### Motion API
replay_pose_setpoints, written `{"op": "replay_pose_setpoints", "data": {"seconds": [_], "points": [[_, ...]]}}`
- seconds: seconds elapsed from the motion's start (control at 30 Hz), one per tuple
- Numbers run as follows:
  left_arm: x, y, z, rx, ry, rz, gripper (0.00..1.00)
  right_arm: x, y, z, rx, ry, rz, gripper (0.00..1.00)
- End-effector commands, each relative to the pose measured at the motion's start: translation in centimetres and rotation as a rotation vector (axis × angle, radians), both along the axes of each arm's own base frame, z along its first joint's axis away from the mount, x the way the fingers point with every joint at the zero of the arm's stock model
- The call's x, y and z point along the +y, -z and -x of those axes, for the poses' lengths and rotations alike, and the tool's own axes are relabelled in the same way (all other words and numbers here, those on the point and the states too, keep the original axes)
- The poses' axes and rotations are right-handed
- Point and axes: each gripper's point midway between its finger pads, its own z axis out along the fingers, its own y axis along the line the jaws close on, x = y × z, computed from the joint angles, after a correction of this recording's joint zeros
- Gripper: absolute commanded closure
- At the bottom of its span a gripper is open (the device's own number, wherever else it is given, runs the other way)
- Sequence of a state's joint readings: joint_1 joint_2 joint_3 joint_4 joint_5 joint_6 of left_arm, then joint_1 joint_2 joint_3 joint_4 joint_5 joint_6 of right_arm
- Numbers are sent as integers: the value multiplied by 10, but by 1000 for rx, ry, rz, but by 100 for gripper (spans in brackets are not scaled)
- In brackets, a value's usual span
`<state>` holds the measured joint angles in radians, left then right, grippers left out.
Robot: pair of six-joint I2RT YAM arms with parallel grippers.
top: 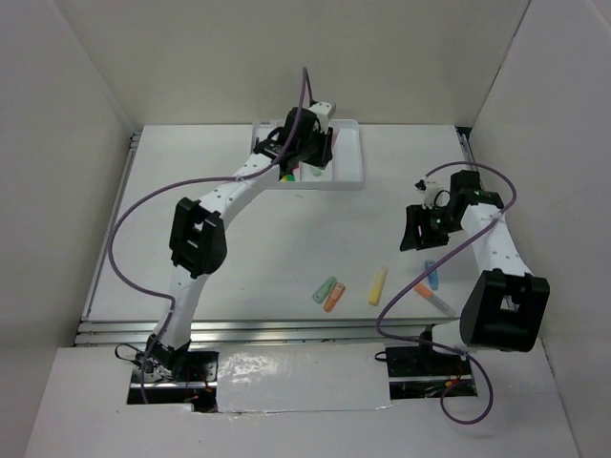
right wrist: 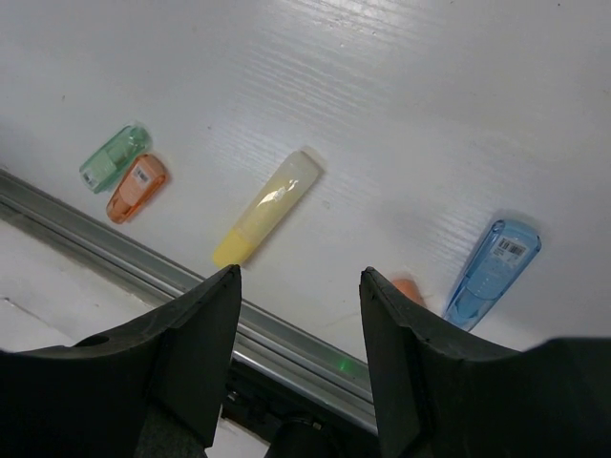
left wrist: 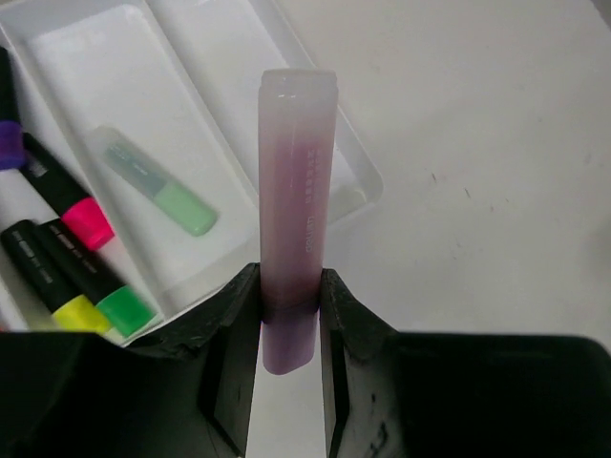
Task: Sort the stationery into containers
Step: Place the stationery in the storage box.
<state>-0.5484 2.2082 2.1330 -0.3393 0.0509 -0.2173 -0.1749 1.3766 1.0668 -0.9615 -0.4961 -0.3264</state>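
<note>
White plastic tray (top: 351,174) sits at the far centre of the table (top: 248,258), divided into long parallel compartments. Left gripper (left wrist: 289,288) is over the tray, its fingers clamped on the lower body of a pink pastel marker (left wrist: 298,181). The marker points away from the wrist, and in the left wrist view it lies across the tray's outermost compartment and rim. Whether its tip touches the tray cannot be told.

Inside the tray, a green pastel marker (left wrist: 158,181) lies alone in the next compartment. Beside that, three black highlighters lie close together, capped pink (left wrist: 69,207), yellow (left wrist: 50,283) and green (left wrist: 103,288). A purple item (left wrist: 10,143) shows at the view's left edge, too cropped to identify.

Right gripper (right wrist: 298,286) hangs above the near right of the table with its fingers apart and nothing between them. On the table there lie a loose green marker (right wrist: 113,157) touching an orange marker (right wrist: 136,187), a yellow marker (right wrist: 265,206) to their right, and a blue marker (right wrist: 493,270) further right. An orange-tipped pen (top: 431,298) lies just near of the blue one, partly hidden by the right arm.
</note>
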Motion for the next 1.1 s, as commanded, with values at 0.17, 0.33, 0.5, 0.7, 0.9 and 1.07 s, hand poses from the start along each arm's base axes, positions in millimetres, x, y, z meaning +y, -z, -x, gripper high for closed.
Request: {"op": "replay_pose_setpoints", "data": {"seconds": [0.17, 0.33, 0.5, 0.7, 0.9, 1.07], "points": [[-9, 16, -84, -154, -232, 158, 99, -9, -11, -13, -47, 40, -24, 41], [-2, 45, -114, -210, -264, 166, 93, -8, -8, -13, -41, 49, -45, 41], [6, 73, -130, -188, -267, 200, 82, -8, -11, -16, -29, 48, -53, 40], [-5, 85, -128, -194, -198, 183, 58, -11, -12, -23, -10, 48, -53, 41], [-1, 70, -124, -193, -191, 191, 32, -11, -15, -21, -26, 57, -50, 41], [14, 23, -111, -195, -216, 238, 23, -14, -14, -6, -10, 60, -13, 41]]}}
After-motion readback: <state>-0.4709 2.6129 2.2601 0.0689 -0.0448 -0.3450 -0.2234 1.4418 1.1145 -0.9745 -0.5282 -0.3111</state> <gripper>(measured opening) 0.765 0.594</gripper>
